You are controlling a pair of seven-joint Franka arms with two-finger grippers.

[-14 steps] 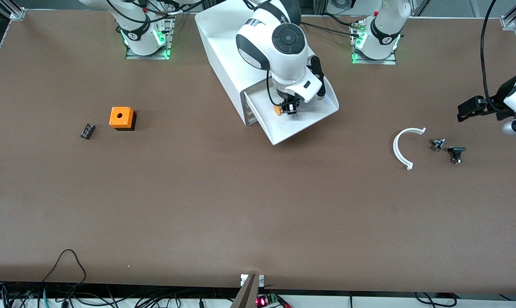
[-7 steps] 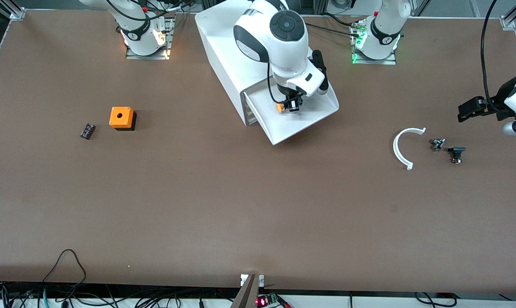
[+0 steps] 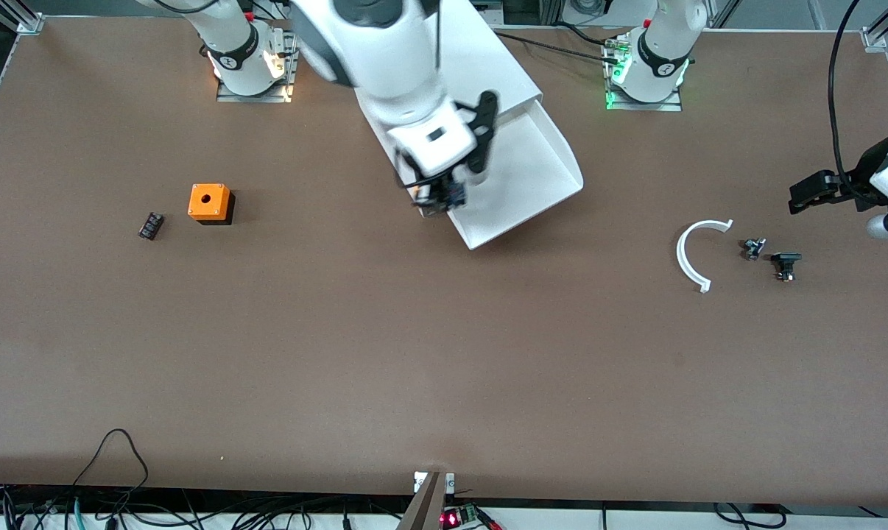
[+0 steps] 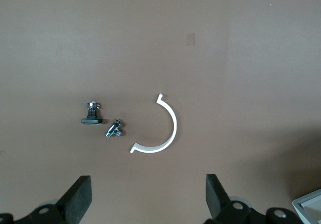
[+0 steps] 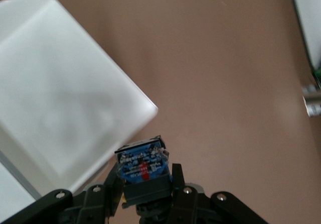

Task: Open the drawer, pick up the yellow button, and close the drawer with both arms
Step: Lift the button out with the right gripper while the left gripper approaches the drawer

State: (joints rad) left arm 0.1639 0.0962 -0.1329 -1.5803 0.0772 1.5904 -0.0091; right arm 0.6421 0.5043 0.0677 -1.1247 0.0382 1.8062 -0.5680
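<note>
Over the cabinet's (image 3: 444,66) front corner, toward the right arm's end: right gripper (image 3: 435,197), jaws clamped on the button (image 5: 142,164). Orange cap barely shows in front view; right wrist view shows the black body w/ blue terminal end pinched between the fingers, held in the air, clear of the tray.

Item 1, drawer (image 3: 521,173): single tray, pulled fully out, lying open on the cabinet front. Contents: none visible, floor looks bare white.

Item 2, left gripper (image 3: 819,193): up over the desk's (image 3: 444,368) left-arm end, near the white half-ring (image 3: 694,254) and 2 small dark parts (image 3: 772,258). Jaws wide apart per left wrist view, holding nothing. Arm waits.

Item 3, orange cube (image 3: 209,202) w/ hole + small black part (image 3: 150,225): on desk toward the right arm's end, well apart from the cabinet.

Step in hand (judgement): carry button away from cabinet, set it on the desk. To do well: keep grip firm, body is small and held near one end, so could twist; stay high enough to pass the cabinet corner; lower gently before release. Close-drawer step not yet done; push tray front squarely so it does not jam.
</note>
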